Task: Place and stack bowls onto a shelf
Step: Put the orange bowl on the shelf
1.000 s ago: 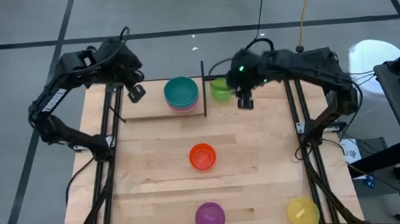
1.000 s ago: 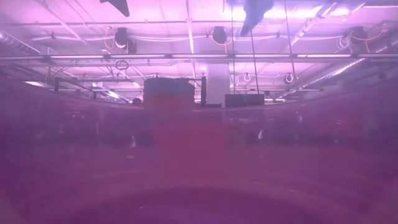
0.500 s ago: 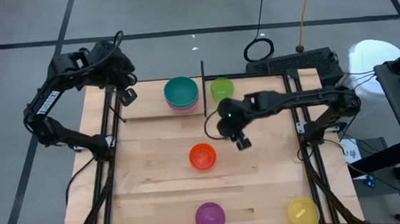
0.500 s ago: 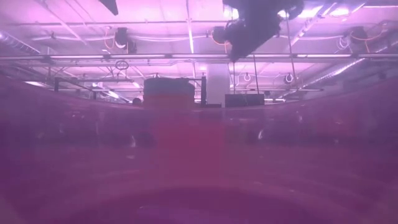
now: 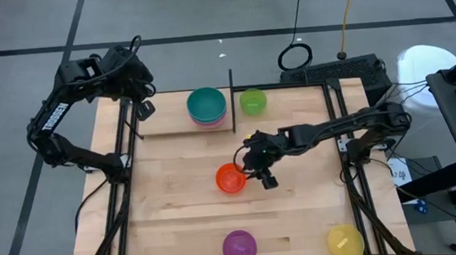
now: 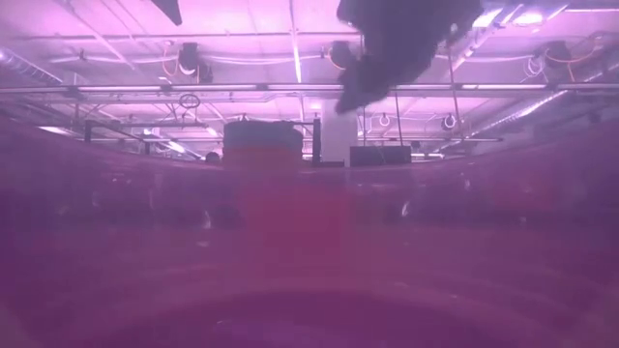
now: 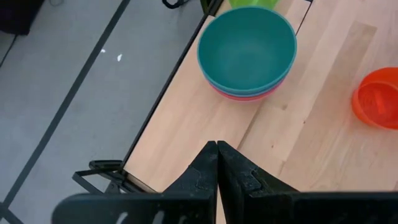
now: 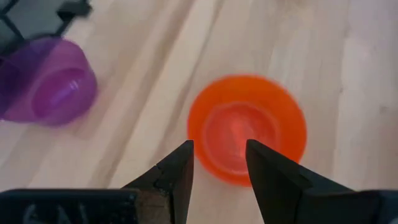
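Orange bowl [image 5: 230, 179] sits mid-counter, mouth up, smooth glossy plastic, round w/ a flat inner floor (round, so no long axis to speak of). Right gripper [image 5: 258, 172] hangs just over its right rim; in the right wrist view the two dark fingers [image 8: 176, 175] stand apart w/ the orange bowl [image 8: 247, 129] showing in the gap, nothing gripped.

Shelf [image 5: 170, 120] is a pale wood board at the counter's far edge, thin black rod frame, long axis running left-right. On it: a teal bowl [image 5: 207, 105] stacked on a pink one, only the pink rim peeking out below; left wrist view hints at a blue band between them, hard to be sure. Lime green bowl [image 5: 252, 101] sits just past the black upright rod, to the right of the stack.

Purple bowl [image 5: 239, 246] and yellow bowl [image 5: 345, 242] are at the near edge of the counter [image 5: 300, 211], both wholly in view, well apart from each other.

Left gripper [image 5: 144, 109] waits over the shelf's left end, fingers [image 7: 205, 177] pressed together, empty.

Low view is a purple-pink blur in its lower half; the ceiling, lamps and a dark arm shape at top are readable.
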